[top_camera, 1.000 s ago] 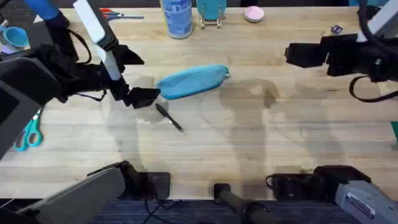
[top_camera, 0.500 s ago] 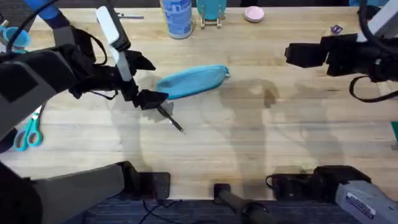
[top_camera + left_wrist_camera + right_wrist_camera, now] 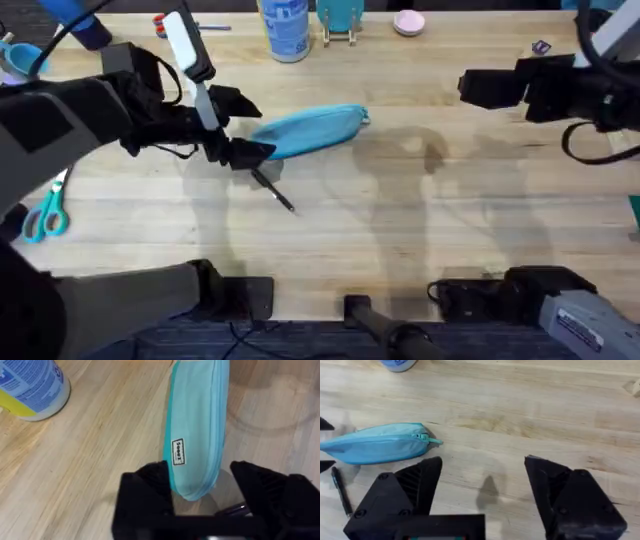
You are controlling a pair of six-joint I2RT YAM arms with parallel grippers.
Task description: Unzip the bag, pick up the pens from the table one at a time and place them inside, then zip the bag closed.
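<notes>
Left gripper (image 3: 243, 127) spread around bag (image 3: 308, 131) end left of centre, likely bracing for unzipping; right gripper (image 3: 482, 487) agape, empty.

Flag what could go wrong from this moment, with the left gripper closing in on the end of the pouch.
1. The left gripper straddles the bag's end with open fingers; clamping soft fabric could drag the pouch rather than pin it.
2. The pen lies right beside that gripper, so it might get knocked.
3. The zipper pull sits at the far end, and the right gripper is well away from it.
</notes>
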